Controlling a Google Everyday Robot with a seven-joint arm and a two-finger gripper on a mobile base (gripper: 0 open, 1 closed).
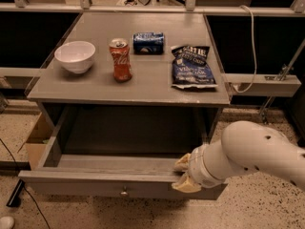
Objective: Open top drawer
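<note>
The wide grey wooden top drawer (pixel 95 187) stands drawn well out from under the grey tabletop (pixel 152 87), its inside bare as far as I can see and its small round metal knob (pixel 124 192) at the middle of the flat front. The robot's white rounded arm (pixel 252 151) reaches in from the right, and the gripper (pixel 183 174) sits at the right part of the drawer's front panel. Its cream-coloured fingers (pixel 182 163) straddle the top edge, one inside and one outside, opening to let go of the panel. On the tabletop a white ceramic bowl (pixel 75 56) sits at the left. Just beside it a red soda can (pixel 120 60) stands upright, with a blue soda can (pixel 148 42) lying on its side behind it. A dark blue crisp bag (pixel 193 67) lies flat at the right. A brown cardboard box (pixel 35 137) stands on the speckled floor (pixel 267 213) left of the drawer.
</note>
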